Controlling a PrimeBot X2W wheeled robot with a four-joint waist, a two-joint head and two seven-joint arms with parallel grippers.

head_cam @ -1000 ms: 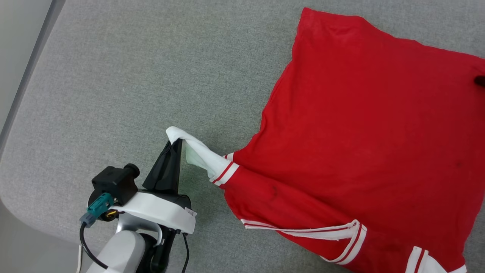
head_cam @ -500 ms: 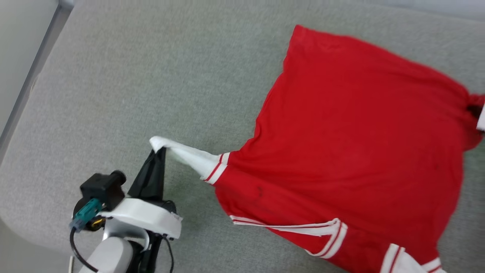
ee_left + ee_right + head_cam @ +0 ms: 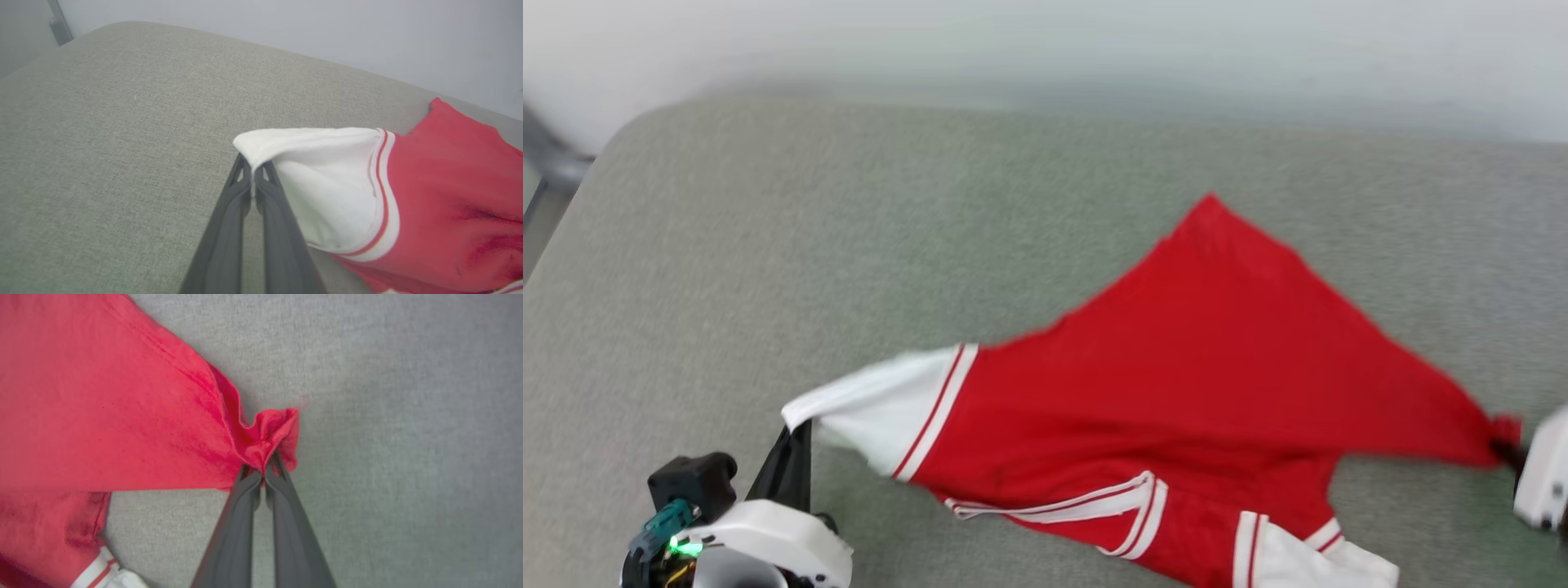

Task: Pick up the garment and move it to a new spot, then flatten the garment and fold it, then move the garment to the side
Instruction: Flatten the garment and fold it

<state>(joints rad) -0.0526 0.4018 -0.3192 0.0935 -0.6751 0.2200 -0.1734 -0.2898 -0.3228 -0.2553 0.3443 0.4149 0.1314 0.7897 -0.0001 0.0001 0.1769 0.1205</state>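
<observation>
At the lower left of the head view, the left gripper (image 3: 797, 426) has its two dark fingers pressed together on the open end of the white sleeve (image 3: 882, 400) of the garment (image 3: 1192, 384). Its wrist view shows the sleeve's hem pinched right at the fingertips, with the sleeve opening ballooning just to the right of them. Beyond the sleeve comes the red-and-white striped trim (image 3: 935, 408), and then the red body of the shirt. The body runs away from this gripper across the grey cushion (image 3: 849, 229), pulled out between the two grippers into a long wedge. One corner points toward the far edge of the cushion and the pale wall (image 3: 1045, 49). A second white sleeve (image 3: 1298, 563) lies on the near side, between the grippers and closer to the right one.

At the right edge, the right gripper (image 3: 1503, 447) is likewise clamped tight. Its fingertips bite a bunched fold of red fabric at the end of the shirt, and bare cushion lies beyond them.
</observation>
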